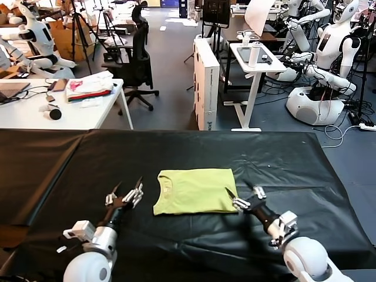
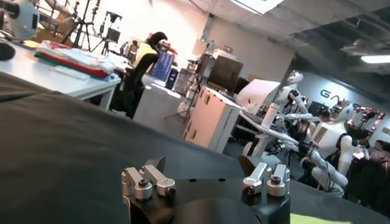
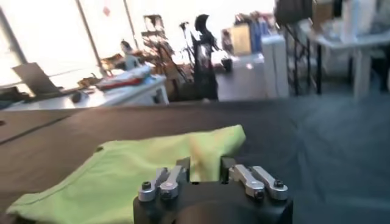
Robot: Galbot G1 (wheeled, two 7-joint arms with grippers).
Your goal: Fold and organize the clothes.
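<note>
The lime yellow-green T-shirt [image 1: 195, 191] lies folded into a flat rectangle on the black table [image 1: 282, 170], neck towards my left. My left gripper [image 1: 128, 184] is open and empty, low over the cloth a little left of the shirt's neck edge. My right gripper [image 1: 237, 191] is open at the shirt's near right corner, fingers pointing at the fabric edge. In the right wrist view the shirt [image 3: 122, 170] fills the space ahead of the open gripper [image 3: 205, 165]. In the left wrist view the open gripper [image 2: 201, 167] faces bare black cloth, and a sliver of the shirt [image 2: 311, 219] shows.
Beyond the table's far edge stand a white desk [image 1: 35, 111] with a pink, white and red pile of folded garments [image 1: 89, 87], an office chair [image 1: 136, 61], a white box [image 1: 206, 82], a small white stand [image 1: 254, 64] and other robots [image 1: 320, 88].
</note>
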